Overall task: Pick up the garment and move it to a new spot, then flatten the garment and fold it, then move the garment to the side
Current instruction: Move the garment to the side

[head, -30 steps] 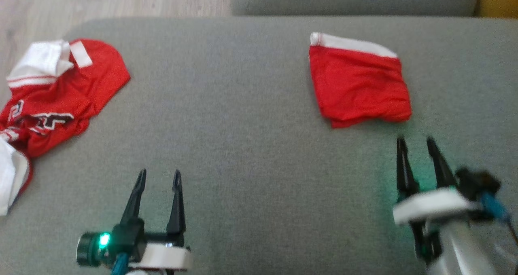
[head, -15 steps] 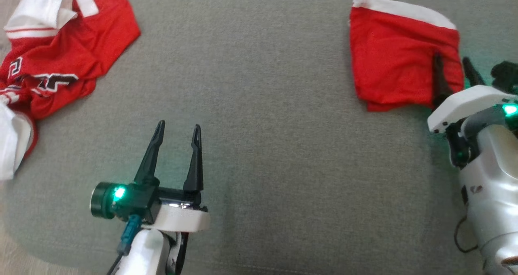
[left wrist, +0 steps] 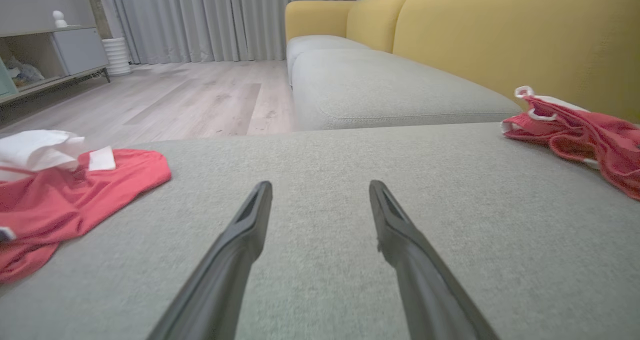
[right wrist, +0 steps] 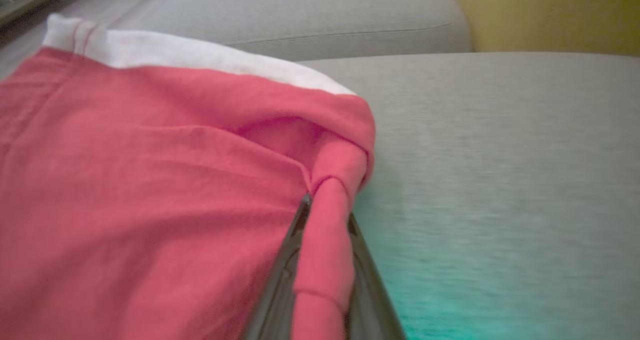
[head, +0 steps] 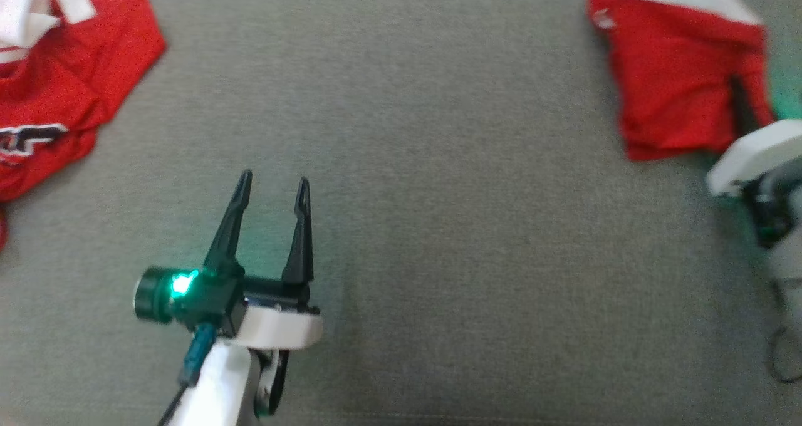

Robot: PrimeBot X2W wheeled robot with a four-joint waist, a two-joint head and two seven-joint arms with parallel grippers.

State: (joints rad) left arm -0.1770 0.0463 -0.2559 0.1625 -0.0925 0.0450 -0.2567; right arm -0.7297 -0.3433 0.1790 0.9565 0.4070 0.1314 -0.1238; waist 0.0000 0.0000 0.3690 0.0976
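The garment (head: pixel 670 94) is a folded red piece with a white band, lying at the far right of the grey cushion (head: pixel 438 163). My right gripper (head: pixel 745 94) is shut on a fold at its right edge. In the right wrist view a strip of the red cloth (right wrist: pixel 150 205) is pinched between that gripper's dark fingers (right wrist: pixel 325 210). My left gripper (head: pixel 274 183) hovers open over bare cushion at the lower left, holding nothing. The left wrist view shows its spread fingers (left wrist: pixel 320 190) and, far to the right, the garment (left wrist: pixel 580 135).
A crumpled red and white jersey (head: pixel 62 88) lies at the cushion's left edge, also in the left wrist view (left wrist: pixel 65 190). Beyond are a second grey seat cushion (left wrist: pixel 380 85), a yellow sofa back (left wrist: pixel 500 35), wood floor (left wrist: pixel 190 95) and a low cabinet (left wrist: pixel 55 55).
The head camera has dipped and turned. My right gripper went forward onto the garment's right edge and shut on a fold of it. The left gripper stays open.
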